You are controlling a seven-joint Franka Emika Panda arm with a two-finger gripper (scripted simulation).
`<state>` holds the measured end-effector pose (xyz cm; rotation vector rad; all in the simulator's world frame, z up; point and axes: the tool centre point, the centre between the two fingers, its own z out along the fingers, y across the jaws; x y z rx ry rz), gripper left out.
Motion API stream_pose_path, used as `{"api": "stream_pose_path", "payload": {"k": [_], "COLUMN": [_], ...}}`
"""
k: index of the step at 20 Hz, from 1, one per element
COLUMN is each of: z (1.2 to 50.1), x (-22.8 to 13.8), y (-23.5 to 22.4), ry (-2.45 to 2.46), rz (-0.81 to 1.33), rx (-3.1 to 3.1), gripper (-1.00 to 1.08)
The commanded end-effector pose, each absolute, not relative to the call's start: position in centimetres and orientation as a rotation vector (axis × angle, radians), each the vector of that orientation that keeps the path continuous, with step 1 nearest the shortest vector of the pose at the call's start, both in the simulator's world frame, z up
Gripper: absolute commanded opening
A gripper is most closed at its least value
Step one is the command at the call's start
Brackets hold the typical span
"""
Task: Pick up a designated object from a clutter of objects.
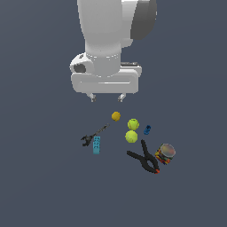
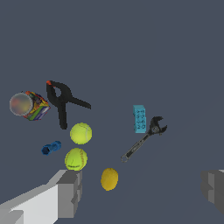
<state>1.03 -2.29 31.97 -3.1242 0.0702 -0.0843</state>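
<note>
yellow-green tennis ball (image 1: 133,124) crowded by its twin (image 1: 131,137) and blue cylinder (image 1: 147,130).

Cluttered small items (image 1: 133,142) on dark floor (image 1: 44,186)

Flat, even sim lighting is showing in both views, no visible light source. Floor (image 1: 40,186) is rendering uniform dull slate, no cast shadows under the objects. Arm body (image 1: 104,48) is reading bright white, soft shading toward 3 o'clock. Can (image 2: 27,105) top is looking smeared. No glare, no edge distortion; low-res, slightly soft.
</note>
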Motion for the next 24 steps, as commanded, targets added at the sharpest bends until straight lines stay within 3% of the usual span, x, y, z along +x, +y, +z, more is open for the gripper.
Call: {"api": "stream_pose_path", "payload": {"k": [1,16,24], "z": [30.5,15.0,10.1], "x": [1.4,2.3,1.2], "y": [-1.6,6.7,9.4], "ry": [0.071,0.07,0.066], "rz": [-0.077,-0.021,-0.003], "rx": [-3.127,-3.143,-3.142], "gripper": [1.0,1.0,1.0]}}
